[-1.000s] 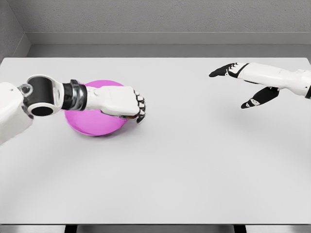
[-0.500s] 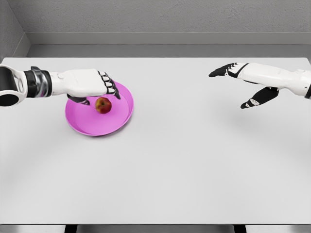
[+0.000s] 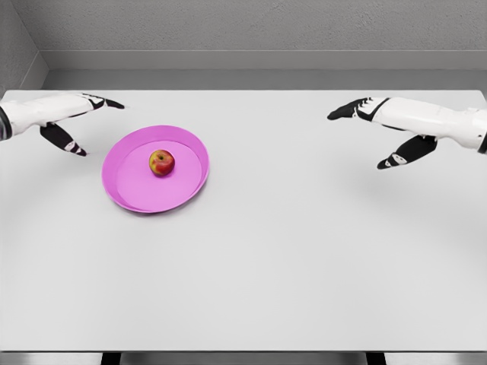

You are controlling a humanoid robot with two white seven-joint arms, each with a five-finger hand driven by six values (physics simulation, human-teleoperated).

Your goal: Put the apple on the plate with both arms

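We see the apple point(image 3: 161, 162) sitting on the pink plate point(image 3: 129, 190), a little above the plate's middle, on the left part of the white desk point(image 3: 304, 258). Our left hand point(image 3: 65, 118) hangs over the desk just left of the plate, fingers spread and holding nothing. Our right hand point(image 3: 384, 129) hovers well apart at the far right, fingers likewise spread and empty.
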